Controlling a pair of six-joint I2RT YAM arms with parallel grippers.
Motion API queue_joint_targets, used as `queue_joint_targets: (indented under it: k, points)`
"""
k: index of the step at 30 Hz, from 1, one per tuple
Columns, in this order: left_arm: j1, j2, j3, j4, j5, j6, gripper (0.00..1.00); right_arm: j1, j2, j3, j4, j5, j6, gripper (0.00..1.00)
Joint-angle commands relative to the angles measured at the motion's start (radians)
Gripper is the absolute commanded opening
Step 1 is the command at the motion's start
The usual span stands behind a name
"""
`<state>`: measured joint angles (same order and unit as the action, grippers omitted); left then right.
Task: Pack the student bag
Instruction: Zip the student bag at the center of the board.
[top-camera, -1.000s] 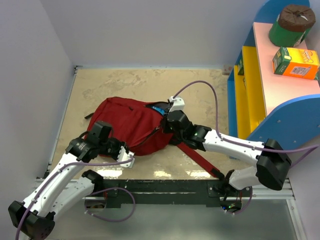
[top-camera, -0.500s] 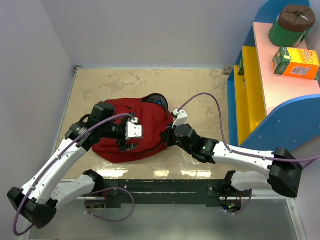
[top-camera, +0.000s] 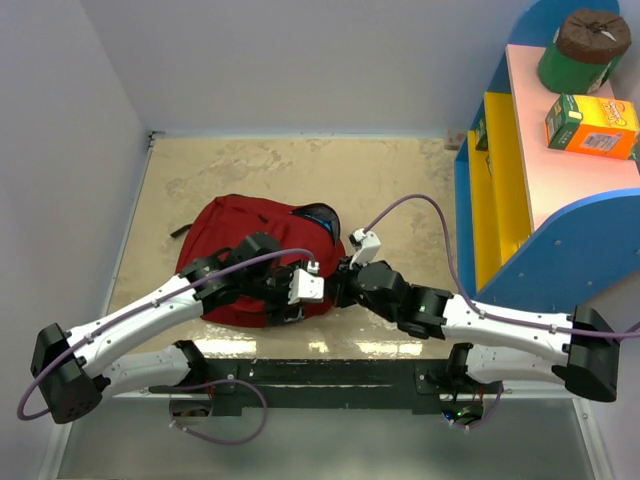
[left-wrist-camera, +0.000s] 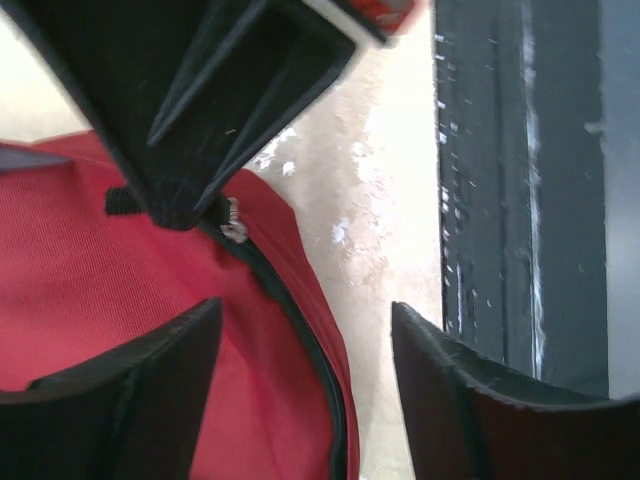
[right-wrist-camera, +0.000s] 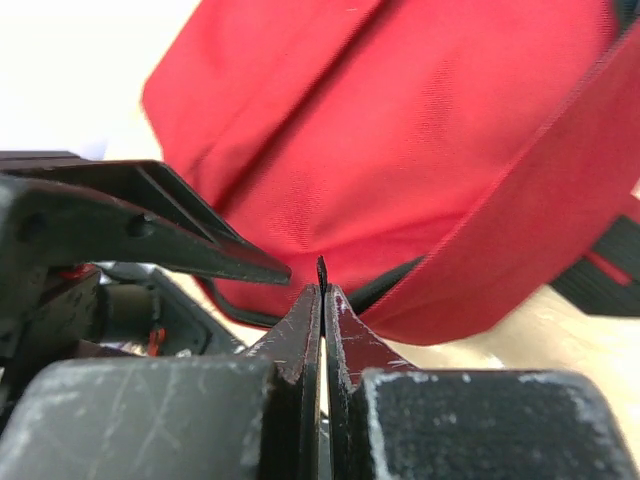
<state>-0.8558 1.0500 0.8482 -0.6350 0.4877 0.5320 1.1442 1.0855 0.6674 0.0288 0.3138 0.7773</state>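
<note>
The student bag (top-camera: 250, 240), big and dark red, lies flat in the middle of the sandy table (top-camera: 400, 190). The left gripper (left-wrist-camera: 305, 310) hangs over the bag's near edge. Its fingers (left-wrist-camera: 120, 400) are wide apart and hold nothing, with red cloth and the black zipper (left-wrist-camera: 290, 310) showing between them. Just beside it, the right gripper (right-wrist-camera: 322, 290) is squeezed tight on the little black zipper pull (right-wrist-camera: 321, 268) at the bag's edge. Far right stands a blue and yellow shelf (top-camera: 500, 190) with a green tub (top-camera: 580, 55) and an orange box (top-camera: 592, 125) on top.
</note>
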Motion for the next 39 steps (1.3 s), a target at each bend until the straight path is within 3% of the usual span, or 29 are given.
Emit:
queue_joint_targets:
  k: [1,4,7,10,11,14,21,30,39]
  points:
    - [-0.031,0.033,-0.037,0.146,-0.109,-0.122,0.69,-0.001,-0.018,0.070,-0.059,0.114,0.027,0.00]
    - [-0.042,0.045,-0.054,0.172,-0.126,-0.141,0.67,-0.001,0.024,0.093,-0.083,0.105,0.045,0.00]
    - [-0.055,0.050,-0.080,0.193,-0.120,-0.148,0.59,-0.001,0.039,0.072,-0.053,0.093,0.057,0.00]
    - [-0.063,0.050,-0.101,0.205,-0.126,-0.133,0.35,-0.003,0.056,0.083,-0.064,0.113,0.047,0.00]
    - [-0.068,0.050,-0.109,0.204,-0.133,-0.113,0.20,-0.006,0.060,0.090,-0.090,0.123,0.039,0.00]
    - [-0.075,0.044,-0.113,0.186,-0.155,-0.078,0.00,-0.056,0.079,0.121,-0.144,0.134,0.014,0.00]
    - [-0.123,0.025,-0.120,0.110,-0.103,0.006,0.00,-0.228,0.091,0.170,-0.181,0.156,-0.099,0.00]
    - [-0.172,0.012,-0.095,-0.097,0.018,0.223,0.00,-0.276,0.217,0.247,-0.148,0.211,-0.232,0.00]
    - [-0.206,-0.005,-0.066,-0.275,0.101,0.404,0.00,-0.369,0.395,0.429,-0.127,0.280,-0.380,0.00]
